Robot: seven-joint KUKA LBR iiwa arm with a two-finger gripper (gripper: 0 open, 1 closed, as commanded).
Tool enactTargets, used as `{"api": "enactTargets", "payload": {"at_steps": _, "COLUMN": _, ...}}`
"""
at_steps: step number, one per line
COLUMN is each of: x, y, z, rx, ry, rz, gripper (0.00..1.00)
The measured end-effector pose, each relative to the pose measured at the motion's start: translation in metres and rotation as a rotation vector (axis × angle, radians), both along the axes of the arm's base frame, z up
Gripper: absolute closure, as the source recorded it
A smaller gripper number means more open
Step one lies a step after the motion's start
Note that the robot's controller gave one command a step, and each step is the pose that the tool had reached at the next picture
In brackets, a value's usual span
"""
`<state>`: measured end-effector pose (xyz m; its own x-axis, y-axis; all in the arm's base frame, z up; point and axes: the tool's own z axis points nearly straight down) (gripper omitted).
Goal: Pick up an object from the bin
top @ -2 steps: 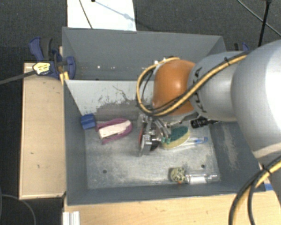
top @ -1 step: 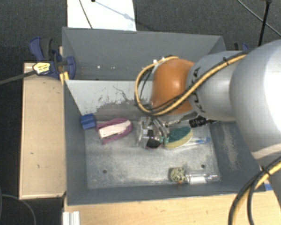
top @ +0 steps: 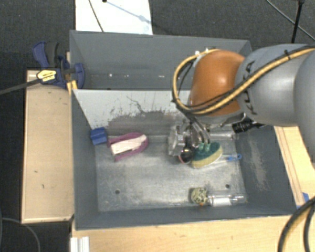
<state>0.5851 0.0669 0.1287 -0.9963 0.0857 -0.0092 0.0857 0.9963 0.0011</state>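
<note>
Sponge, rounded, green over cream, lies toward 3 o'clock on the bin floor; gripper sits at its 9 o'clock edge, open or clenched I cannot tell; blue block and purple-white packet toward 9 o'clock; clear tube at 5 o'clock.

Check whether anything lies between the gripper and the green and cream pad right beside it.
Nothing visible does. The gripper is right at the green and cream pad, right of the middle of the bin. The blue block and purple packet lie to the left, the clear tube near the front wall.
</note>
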Motion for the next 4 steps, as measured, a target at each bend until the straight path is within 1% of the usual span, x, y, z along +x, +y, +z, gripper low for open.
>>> {"api": "enactTargets", "payload": {"at_steps": 1, "x": -0.039, "y": 0.004, "z": 0.068, "rx": 0.002, "ry": 0.001, "rz": -0.002, "gripper": 1.0}}
{"api": "enactTargets", "payload": {"at_steps": 2, "x": -0.019, "y": 0.016, "z": 0.065, "rx": -0.005, "ry": 0.001, "rz": 0.823, "gripper": 1.0}}
{"api": "enactTargets", "payload": {"at_steps": 3, "x": -0.025, "y": -0.002, "z": 0.029, "rx": -0.003, "ry": 0.009, "rz": 0.695, "gripper": 1.0}}
{"api": "enactTargets", "payload": {"at_steps": 4, "x": -0.055, "y": -0.002, "z": -0.003, "rx": -0.001, "ry": 0.01, "rz": 0.502, "gripper": 1.0}}
